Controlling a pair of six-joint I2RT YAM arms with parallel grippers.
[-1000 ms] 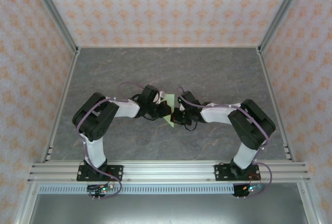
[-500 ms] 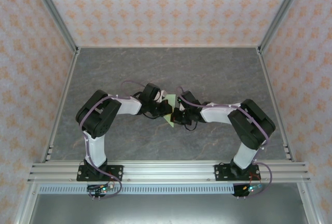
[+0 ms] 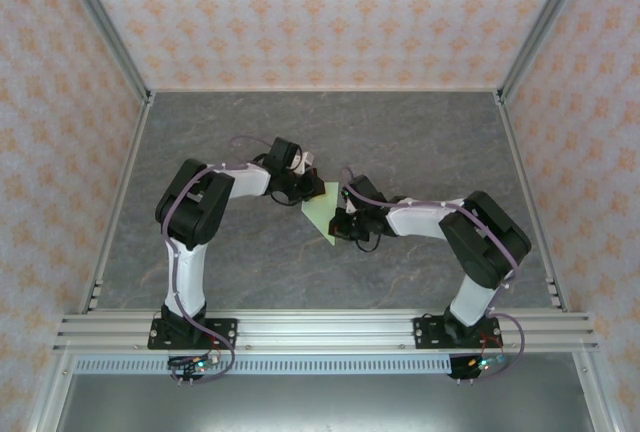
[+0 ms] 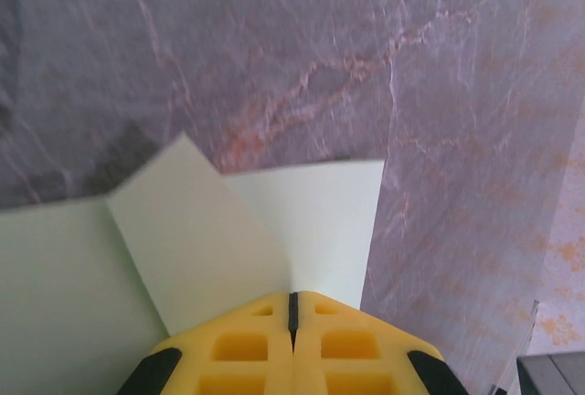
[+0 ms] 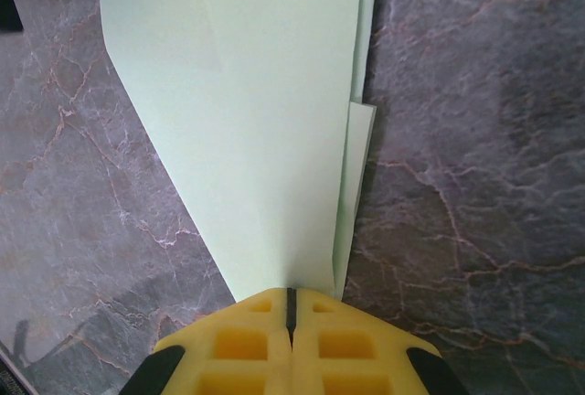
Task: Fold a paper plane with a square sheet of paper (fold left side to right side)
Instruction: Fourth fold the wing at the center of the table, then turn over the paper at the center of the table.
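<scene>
Paper (image 5: 265,121), partly folded into tapered wedge, lying flat on table (image 5: 475,139). Left pincer (image 4: 292,296) and right pincer (image 5: 291,291), both pressed together, seemingly bearing down at opposite ends, likely pinning creases flat.

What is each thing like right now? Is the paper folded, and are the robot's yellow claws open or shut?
paper plane: partly folded, layered, narrowing to a point, lying on the table.
left gripper: shut, tip at the paper's wide end, beside a folded flap.
right gripper: shut, tip at the paper's narrow end.
</scene>
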